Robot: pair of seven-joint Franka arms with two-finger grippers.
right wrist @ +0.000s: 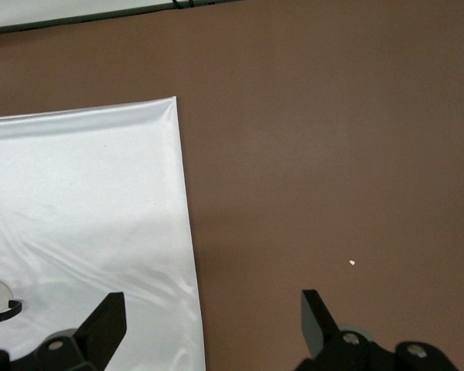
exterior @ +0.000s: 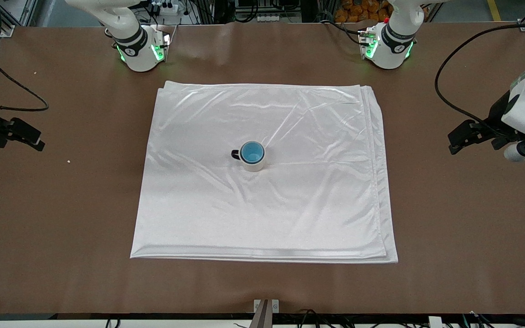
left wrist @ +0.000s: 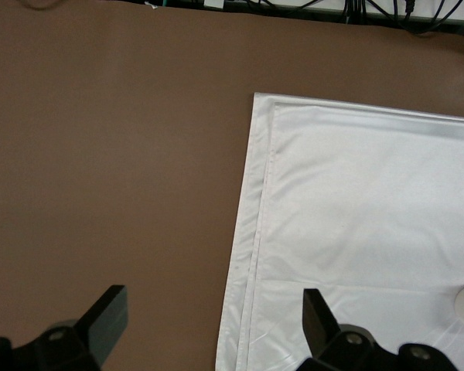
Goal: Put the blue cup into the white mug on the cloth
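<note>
Left gripper (exterior: 457, 142) held over bare brown table (exterior: 62, 205) at the left arm's end, clear of the cloth edge, fingers (left wrist: 108, 313) spread wide with nothing between them; left arm waiting. Right gripper (exterior: 30, 136) held over bare table at the right arm's end, likewise released, fingers (right wrist: 107, 321) well apart and holding nothing; right arm waiting too. Cloth (exterior: 290, 214) spread flat across the middle of the table between the two grippers, shiny white, roughly square, lightly wrinkled, doubled edges showing along the side toward the left arm and along the edge nearest the front camera; one corner (left wrist: 257, 96) seen in the left wrist view, another (right wrist: 172, 100) in the right wrist view. White mug (exterior: 255, 165) upright near the middle of the cloth, black handle (exterior: 234, 154) pointing toward the right arm's end. Blue cup (exterior: 252, 152) sitting inside the mug, upright, bright blue inside showing, rim about level with the mug's rim. Small pale specks (exterior: 68, 161) on the table near the right arm's end, well apart from the cloth.
</note>
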